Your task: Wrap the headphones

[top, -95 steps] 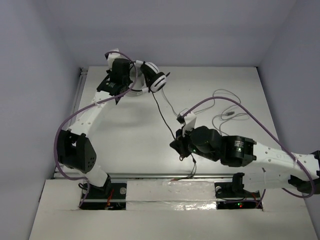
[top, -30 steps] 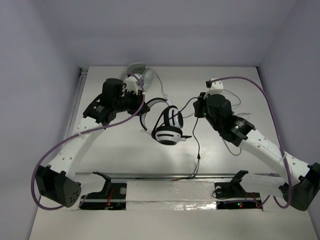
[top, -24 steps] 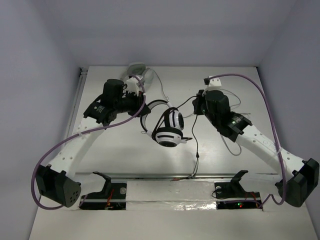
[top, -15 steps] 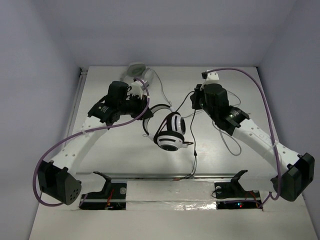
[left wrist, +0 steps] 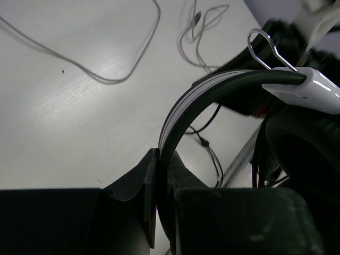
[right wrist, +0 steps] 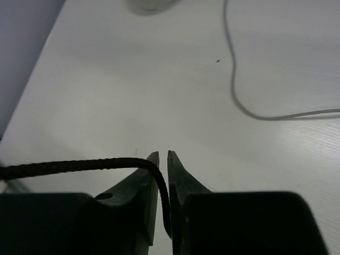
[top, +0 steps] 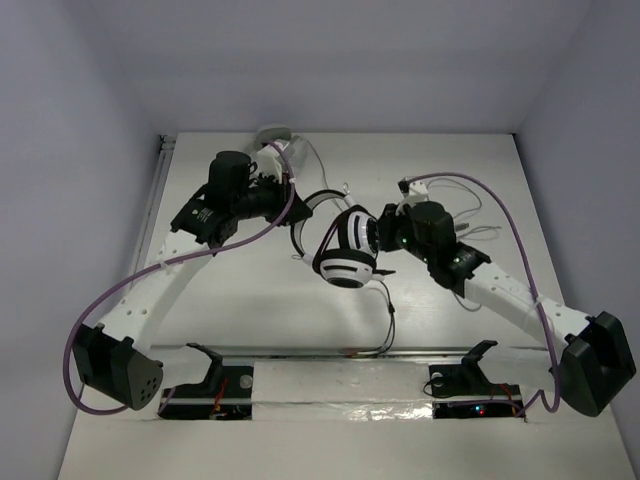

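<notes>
The black-and-white headphones [top: 348, 255] hang above the table's middle. My left gripper [top: 292, 212] is shut on their black headband [left wrist: 194, 103], seen clamped between the jaws in the left wrist view [left wrist: 162, 159]. A white earcup with a black pad [left wrist: 305, 143] shows at the right of that view. My right gripper [top: 378, 235] is close against the earcup's right side and shut on the thin black cable [right wrist: 79, 166], which runs in from the left and dips between the jaws [right wrist: 163, 175]. The rest of the cable [top: 388, 315] hangs down to the table's front edge.
A pale grey-white headset [top: 272, 137] lies at the back of the table, and its light grey cable [top: 470, 225] loops across the right side. It also shows in the right wrist view [right wrist: 236, 95]. A metal rail [top: 350, 350] runs along the front edge.
My right gripper has swung left and forward, in against the earcup, drawing the black cable with it. The headphones have shifted slightly right and turned. My left gripper keeps hold of the headband.
</notes>
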Tool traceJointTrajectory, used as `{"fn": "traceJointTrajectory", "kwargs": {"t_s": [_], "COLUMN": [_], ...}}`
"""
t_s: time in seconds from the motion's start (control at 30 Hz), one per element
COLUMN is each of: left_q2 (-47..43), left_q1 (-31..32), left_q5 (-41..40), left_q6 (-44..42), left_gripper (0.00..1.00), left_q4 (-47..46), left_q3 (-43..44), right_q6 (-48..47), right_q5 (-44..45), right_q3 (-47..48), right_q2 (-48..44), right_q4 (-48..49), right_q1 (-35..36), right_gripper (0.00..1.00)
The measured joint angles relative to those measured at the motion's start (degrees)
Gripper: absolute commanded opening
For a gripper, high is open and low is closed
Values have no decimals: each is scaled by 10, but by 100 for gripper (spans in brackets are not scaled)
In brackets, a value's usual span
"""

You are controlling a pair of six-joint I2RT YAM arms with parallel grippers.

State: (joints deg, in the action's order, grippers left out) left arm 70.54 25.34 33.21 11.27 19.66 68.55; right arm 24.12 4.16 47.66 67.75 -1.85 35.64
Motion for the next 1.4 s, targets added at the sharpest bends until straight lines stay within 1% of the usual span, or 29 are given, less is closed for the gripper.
{"fn": "traceJointTrajectory", "kwargs": {"t_s": [0.03,0.07,0.17,0.23,0.33,0.37,0.43,0.53,0.8,0.93,1.1,1.23,1.4], "left_q2": [0,1,6,9,17,19,24,29,37,37,43,44,44], "left_q1": [0,-1,-2,-2,-8,-10,-16,-24,-32,-32,-32,-33,-37], "left_q5": [-1,-1,3,9,17,19,19,5,-19,-24,-25,-30,-43], "left_q6": [9,17,48,69,97,106,119,130,144,153,162,166,171], "left_gripper": [0,0,0,0,0,0,0,0,0,0,0,0,0], "left_q4": [-10,-20,-52,-73,-100,-106,-108,-107,-105,-106,-106,-107,-109], "left_q3": [7,14,40,56,77,82,92,111,172,175,175,175,175], "right_q6": [10,19,44,57,72,77,89,104,137,150,157,163,174], "right_q5": [-24,-47,-93,-111,-132,-137,-146,-150,-156,-155,-154,-156,-156], "right_q3": [-22,-43,-90,-112,-130,-138,-158,-192,-240,-254,-254,-254,-257], "right_q2": [-10,-18,-21,-12,17,24,30,26,-1,15,59,91,91], "right_q4": [26,53,121,153,193,206,228,247,262,265,269,275,280], "right_q1": [0,0,0,-1,-1,-1,-2,-3,-4,-4,-4,-3,5], "right_gripper": [27,38,55,57,64,68,73,77,76,76,75,71,61]}}
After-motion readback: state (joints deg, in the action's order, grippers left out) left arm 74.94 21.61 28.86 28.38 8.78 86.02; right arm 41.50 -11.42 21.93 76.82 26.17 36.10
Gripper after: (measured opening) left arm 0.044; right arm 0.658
